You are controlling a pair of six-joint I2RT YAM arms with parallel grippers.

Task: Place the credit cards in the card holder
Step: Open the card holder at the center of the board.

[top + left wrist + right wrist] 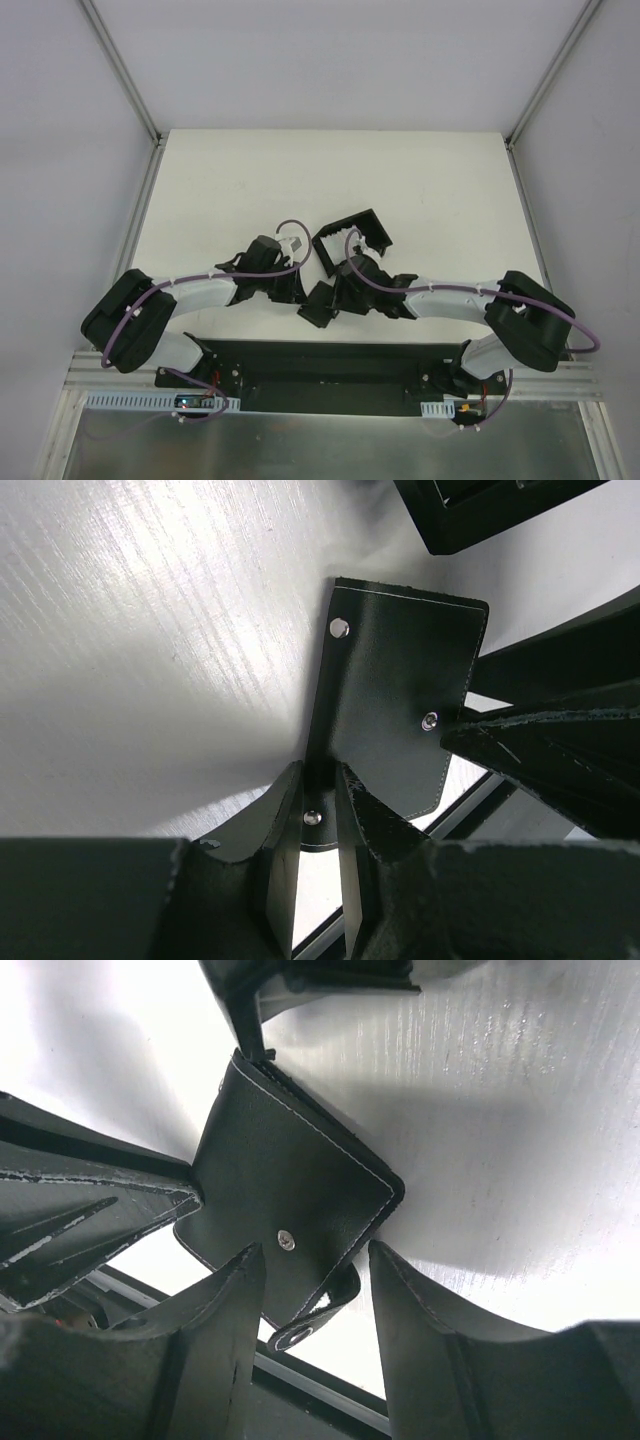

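Risk at table (150, 630) edge: left gripper (320, 775) pinches one end of the folded card holder (400, 690), right gripper (315, 1252) straddles it, spread; a thin grip could slip and drop it overboard.

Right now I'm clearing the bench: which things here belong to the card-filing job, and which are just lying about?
Job: card holder, left gripper clamped on its edge, right gripper open around it; black tray beyond the holder, with the white credit cards in it.
Lying about: white table.
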